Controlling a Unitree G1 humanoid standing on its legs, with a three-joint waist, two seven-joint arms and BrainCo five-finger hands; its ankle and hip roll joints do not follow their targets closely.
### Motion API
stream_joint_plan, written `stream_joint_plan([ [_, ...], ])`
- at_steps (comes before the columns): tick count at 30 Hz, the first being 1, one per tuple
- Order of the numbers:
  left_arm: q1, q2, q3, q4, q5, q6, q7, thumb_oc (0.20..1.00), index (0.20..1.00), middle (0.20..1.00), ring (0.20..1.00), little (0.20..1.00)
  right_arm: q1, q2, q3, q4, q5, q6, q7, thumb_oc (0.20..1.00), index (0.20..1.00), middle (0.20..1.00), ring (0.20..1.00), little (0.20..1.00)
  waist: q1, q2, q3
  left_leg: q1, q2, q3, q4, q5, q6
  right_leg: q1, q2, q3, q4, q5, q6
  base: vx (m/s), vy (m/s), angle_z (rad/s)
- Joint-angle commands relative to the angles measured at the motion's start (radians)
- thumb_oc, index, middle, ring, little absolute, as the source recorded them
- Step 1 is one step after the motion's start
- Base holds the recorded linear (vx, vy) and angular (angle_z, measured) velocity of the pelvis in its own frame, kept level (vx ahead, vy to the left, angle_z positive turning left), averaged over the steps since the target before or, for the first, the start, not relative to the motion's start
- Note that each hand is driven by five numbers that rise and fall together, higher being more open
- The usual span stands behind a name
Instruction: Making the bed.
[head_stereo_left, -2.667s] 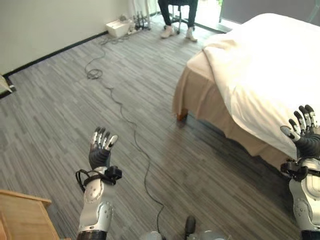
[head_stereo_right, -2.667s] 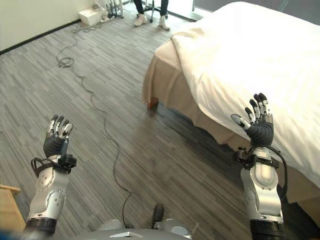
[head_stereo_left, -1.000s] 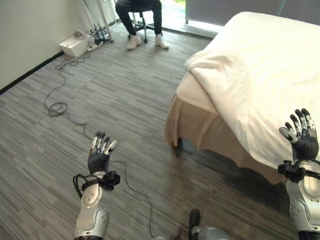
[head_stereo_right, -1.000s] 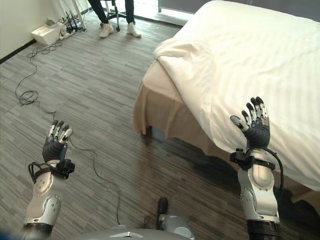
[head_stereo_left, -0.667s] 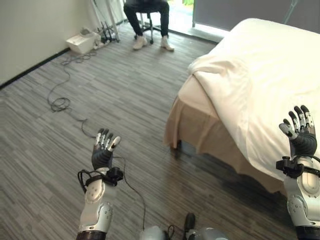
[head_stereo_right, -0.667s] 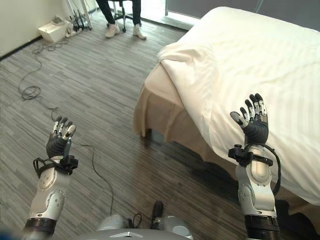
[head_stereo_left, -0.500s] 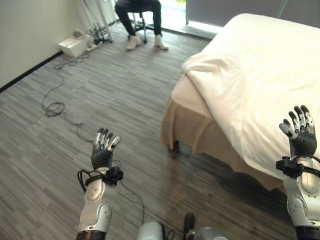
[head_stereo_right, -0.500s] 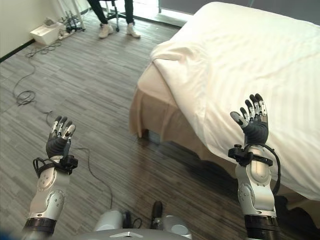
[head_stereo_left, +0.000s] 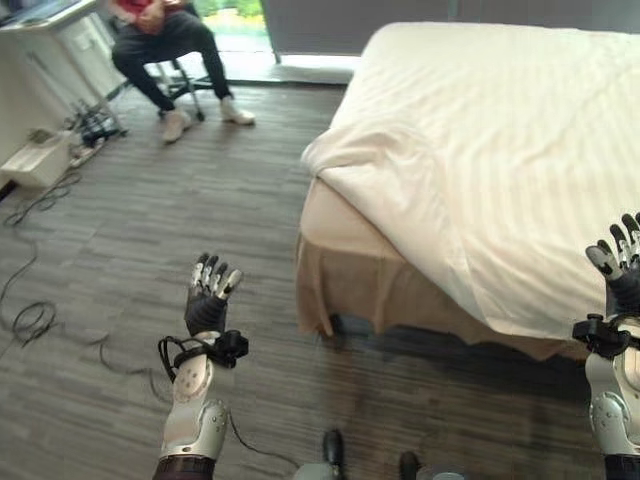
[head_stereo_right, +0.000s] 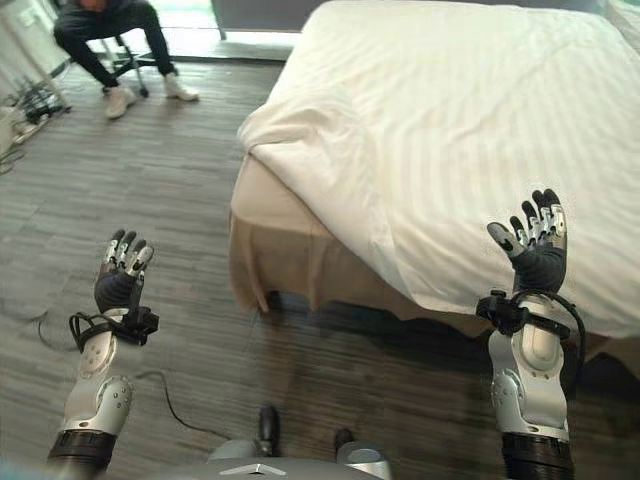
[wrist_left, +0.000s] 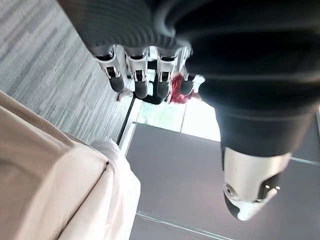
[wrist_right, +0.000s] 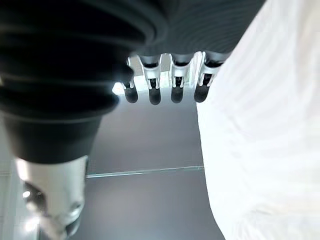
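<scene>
We hold the left hand (head_stereo_left: 207, 300) raised over the grey plank floor (head_stereo_left: 110, 260), fingers straight and spread, holding nothing; the bed (head_stereo_left: 480, 170) stands well apart from it, off to its right and ahead. We hold the right hand (head_stereo_right: 535, 255) raised in the same way, fingers straight and spread, empty, in front of the near edge of the bed and not touching the white duvet (head_stereo_right: 450, 130). The duvet covers the top of the bed and hangs over the near side ahead of the right hand; its corner nearest the left hand is bunched and turned back, leaving a strip of mattress and the tan bed skirt (head_stereo_left: 350, 290) exposed below it. The rest of the duvet lies flat with faint stripes. Beyond the left hand, a person (head_stereo_left: 165, 45) sits on a chair near a window. Compared with half a second ago, both hands keep the same raised, open posture, while the whole view has swung, so the bed now sits more squarely ahead and the person appears further to the left.
</scene>
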Motion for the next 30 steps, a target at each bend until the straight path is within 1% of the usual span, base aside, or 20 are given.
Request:
stream_joint_plan([
  [1,-0.019,0.108,0.03,-0.048,0.029,-0.051,-0.004,1.0,1.0,1.0,1.0,1.0,-0.049,-0.008,0.018,-0.009,0.018,-0.039,0.023,1.0,1.0,1.0,1.0,1.0,0.02,-0.037,-0.046,0.018,-0.013,-0.001,0.046,-0.122,0.067,0.011,-0.116,-0.036,0.041,0.167,0.054,0.11,0.335,-0.5],
  [3,-0.018,0.118,0.034,-0.045,0.036,-0.045,-0.004,1.0,1.0,1.0,1.0,1.0,-0.053,0.006,0.027,-0.014,0.028,-0.036,0.032,1.0,1.0,1.0,1.0,1.0,0.023,-0.034,-0.04,0.045,-0.021,0.027,0.013,-0.122,0.082,-0.017,-0.123,-0.042,0.08,0.209,0.061,0.14,0.423,-0.31],
  [6,-0.012,0.123,0.038,-0.046,0.038,-0.039,-0.007,1.0,1.0,1.0,1.0,1.0,-0.044,0.019,0.032,-0.011,0.025,-0.032,0.038,1.0,1.0,1.0,1.0,1.0,0.03,-0.03,-0.031,0.072,-0.026,0.063,-0.004,-0.138,0.098,-0.038,-0.151,-0.118,0.121,0.256,0.073,0.09,0.317,-0.38],
  [8,-0.014,0.121,0.032,-0.054,0.036,-0.038,-0.01,1.0,1.0,1.0,1.0,1.0,-0.037,0.02,0.028,-0.006,0.022,-0.027,0.038,1.0,1.0,1.0,1.0,1.0,0.012,-0.029,-0.029,0.081,-0.024,0.065,-0.004,-0.145,0.101,-0.052,-0.124,-0.092,0.16,0.251,0.073,0.06,0.167,-0.27],
  [9,-0.014,0.121,0.033,-0.054,0.036,-0.038,-0.01,1.0,1.0,1.0,1.0,1.0,-0.037,0.02,0.028,-0.006,0.022,-0.027,0.038,1.0,1.0,1.0,1.0,1.0,0.015,-0.03,-0.03,0.08,-0.024,0.068,-0.004,-0.146,0.101,-0.058,-0.124,-0.088,0.168,0.247,0.073,0.04,0.081,-0.14],
  [10,-0.016,0.117,0.029,-0.054,0.037,-0.037,-0.011,1.0,1.0,1.0,1.0,1.0,-0.03,0.022,0.027,-0.006,0.019,-0.026,0.038,1.0,1.0,1.0,1.0,1.0,0.008,-0.031,-0.03,0.085,-0.022,0.075,-0.004,-0.149,0.1,-0.073,-0.102,-0.065,0.187,0.225,0.074,0.06,0.113,-0.08],
  [11,-0.014,0.109,0.031,-0.056,0.04,-0.034,-0.012,1.0,1.0,1.0,1.0,1.0,-0.023,0.023,0.016,-0.01,0.011,-0.025,0.037,1.0,1.0,1.0,1.0,1.0,0.005,-0.034,-0.035,0.092,-0.019,0.097,-0.004,-0.154,0.099,-0.083,-0.083,-0.08,0.177,0.201,0.076,0.07,0.113,-0.18],
  [12,-0.001,0.098,0.035,-0.059,0.045,-0.029,-0.019,1.0,1.0,1.0,1.0,1.0,-0.01,0.026,0.009,-0.017,0.001,-0.024,0.047,1.0,1.0,1.0,1.0,1.0,0.007,-0.039,-0.035,0.096,-0.01,0.127,-0.004,-0.155,0.09,-0.1,-0.026,-0.112,0.145,0.107,0.064,0.06,0.06,-0.32],
  [13,0.0,0.098,0.035,-0.059,0.045,-0.028,-0.019,1.0,1.0,1.0,1.0,1.0,-0.009,0.026,0.009,-0.018,0.001,-0.024,0.047,1.0,1.0,1.0,1.0,1.0,0.008,-0.039,-0.036,0.098,-0.008,0.128,-0.004,-0.157,0.088,-0.101,-0.025,-0.111,0.148,0.102,0.062,0.02,-0.039,-0.64],
  [14,0.005,0.094,0.039,-0.062,0.045,-0.026,-0.02,1.0,1.0,1.0,1.0,1.0,-0.004,0.025,0.007,-0.018,-0.001,-0.024,0.051,1.0,1.0,1.0,1.0,1.0,0.009,-0.042,-0.037,0.099,-0.005,0.135,-0.004,-0.156,0.082,-0.112,0.004,-0.117,0.144,0.054,0.053,0.01,-0.065,-0.62],
  [16,0.014,0.088,0.056,-0.064,0.048,-0.025,-0.014,1.0,1.0,1.0,1.0,1.0,-0.004,0.017,0.008,-0.013,0.0,-0.028,0.057,1.0,1.0,1.0,1.0,1.0,0.021,-0.052,-0.039,0.101,-0.008,0.148,-0.004,-0.153,0.067,-0.115,0.047,-0.166,0.112,-0.005,0.035,0.03,-0.146,-0.44],
  [17,0.025,0.083,0.077,-0.059,0.058,-0.027,-0.007,1.0,1.0,1.0,1.0,1.0,-0.011,0.006,0.019,-0.012,0.001,-0.031,0.061,1.0,1.0,1.0,1.0,1.0,0.033,-0.067,-0.047,0.103,-0.016,0.154,-0.004,-0.15,0.055,-0.079,0.061,-0.201,0.054,-0.028,0.019,0.05,-0.16,-0.35],
  [19,0.031,0.081,0.089,-0.062,0.055,-0.028,-0.008,1.0,1.0,1.0,1.0,1.0,-0.015,0.003,0.024,-0.016,0.004,-0.027,0.066,1.0,1.0,1.0,1.0,1.0,0.041,-0.072,-0.05,0.105,-0.017,0.161,0.002,-0.147,0.049,-0.052,0.058,-0.22,0.015,-0.029,0.021,0.03,-0.124,-0.29],
  [22,0.054,0.054,0.119,-0.046,0.031,-0.04,-0.004,1.0,1.0,1.0,1.0,1.0,-0.042,-0.006,0.034,-0.005,0.025,-0.029,0.065,1.0,1.0,1.0,1.0,1.0,0.059,-0.081,-0.06,0.098,-0.01,0.177,0.039,-0.147,0.028,0.021,0.08,-0.187,-0.11,-0.002,0.009,0.03,-0.241,-0.12],
  [24,0.052,0.048,0.123,-0.039,0.016,-0.042,0.004,1.0,1.0,1.0,1.0,1.0,-0.044,-0.006,0.027,-0.002,0.034,-0.035,0.057,1.0,1.0,1.0,1.0,1.0,0.058,-0.081,-0.061,0.09,-0.004,0.181,0.059,-0.14,0.015,0.03,0.084,-0.183,-0.123,0.003,0.003,0.02,-0.206,-0.04],
  [25,0.049,0.049,0.122,-0.032,0.019,-0.039,0.001,1.0,1.0,1.0,1.0,1.0,-0.045,-0.011,0.018,0.002,0.043,-0.04,0.057,1.0,1.0,1.0,1.0,1.0,0.054,-0.085,-0.058,0.069,0.003,0.186,0.107,-0.137,-0.002,0.044,0.082,-0.196,-0.145,0.002,-0.005,0.0,-0.142,0.25],
  [26,0.048,0.05,0.122,-0.032,0.019,-0.039,0.0,1.0,1.0,1.0,1.0,1.0,-0.045,-0.011,0.018,0.003,0.044,-0.04,0.057,1.0,1.0,1.0,1.0,1.0,0.052,-0.086,-0.057,0.065,0.004,0.185,0.116,-0.14,-0.003,0.045,0.082,-0.198,-0.148,0.003,-0.006,-0.01,-0.203,0.34],
  [28,0.041,0.045,0.117,-0.026,0.017,-0.043,0.002,1.0,1.0,1.0,1.0,1.0,-0.042,-0.018,0.019,0.002,0.05,-0.039,0.053,1.0,1.0,1.0,1.0,1.0,0.048,-0.09,-0.035,0.0,0.017,0.174,0.256,-0.134,-0.029,0.058,0.074,-0.208,-0.148,-0.001,-0.022,-0.04,-0.194,0.3],
  [29,0.034,0.039,0.116,-0.025,0.003,-0.05,0.008,1.0,1.0,1.0,1.0,1.0,-0.045,-0.032,0.027,0.004,0.046,-0.036,0.053,1.0,1.0,1.0,1.0,1.0,0.055,-0.089,-0.011,-0.057,0.021,0.112,0.365,-0.112,-0.05,0.059,0.071,-0.198,-0.144,-0.007,-0.037,-0.05,-0.208,0.34],
  [30,0.032,0.035,0.115,-0.025,0.0,-0.052,0.01,1.0,1.0,1.0,1.0,1.0,-0.047,-0.036,0.028,0.005,0.044,-0.036,0.052,1.0,1.0,1.0,1.0,1.0,0.05,-0.091,-0.007,-0.075,0.039,0.102,0.384,-0.101,-0.056,0.061,0.067,-0.2,-0.145,-0.01,-0.042,-0.03,-0.133,0.31],
])
